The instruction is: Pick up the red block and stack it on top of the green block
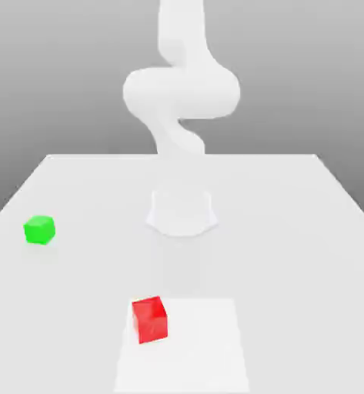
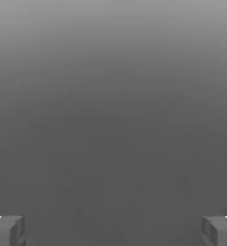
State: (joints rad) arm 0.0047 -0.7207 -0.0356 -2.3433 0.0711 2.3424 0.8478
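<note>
The red block (image 1: 149, 319) sits on the white table near its front edge, a little toward the exterior view's left of centre. Farther back, the green block (image 1: 39, 229) rests close to the table's edge on the exterior view's left, well apart from the red one. In the hand view my gripper (image 2: 113, 231) is open, its two grey fingertips (image 2: 7, 230) standing wide apart with nothing between them and plain grey background behind. The white arm (image 1: 181, 92) rises from the middle of the table, away from both blocks.
The arm's round base (image 1: 182, 212) stands mid-table behind the blocks. A paler square patch (image 1: 196, 346) marks the table (image 1: 308, 231) surface under the red block, reaching toward the exterior view's right.
</note>
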